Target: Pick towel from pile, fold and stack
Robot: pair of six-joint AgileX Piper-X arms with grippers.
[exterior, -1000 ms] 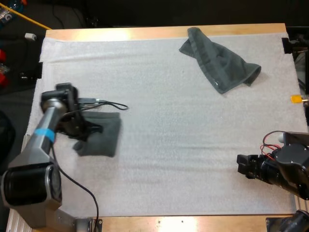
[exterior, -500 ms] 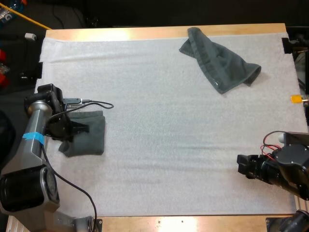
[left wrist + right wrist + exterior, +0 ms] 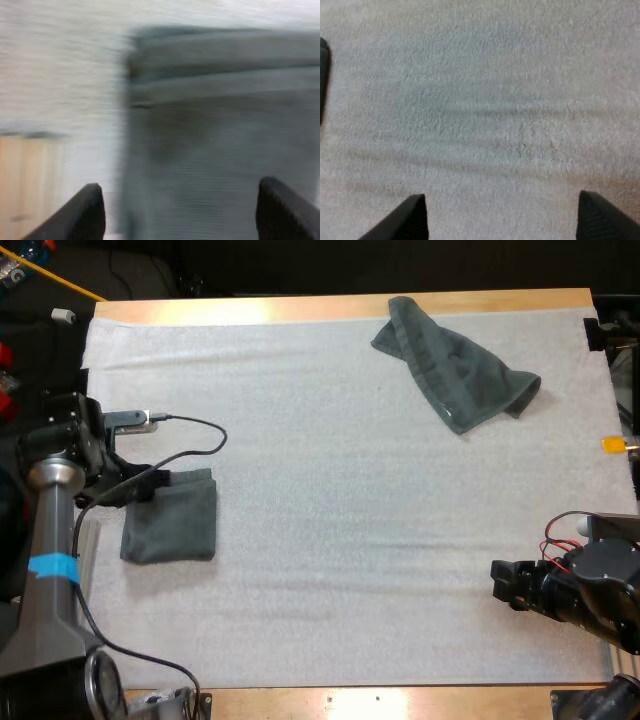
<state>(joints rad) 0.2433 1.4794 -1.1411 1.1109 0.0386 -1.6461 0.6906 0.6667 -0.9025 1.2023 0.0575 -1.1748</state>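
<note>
1. Here the folded towel [image 3: 172, 532] lies flat at the left of the high view, near the left edge of the mat [image 3: 330, 570]; the crumpled towel [image 3: 455, 370] sits at the upper right, well apart from it
2. Both look like soft, light, limp cloth that will sag and slide rather than hold shape, so a corner or raised fold should give the surest pinch
3. The left gripper [image 3: 148, 485] is at the folded towel's upper left corner, fingers spread, holding nothing
4. The right gripper [image 3: 497, 583] sits at the lower right over bare mat, fingers likewise spread
5. Nothing lies between it and the crumpled towel
</note>
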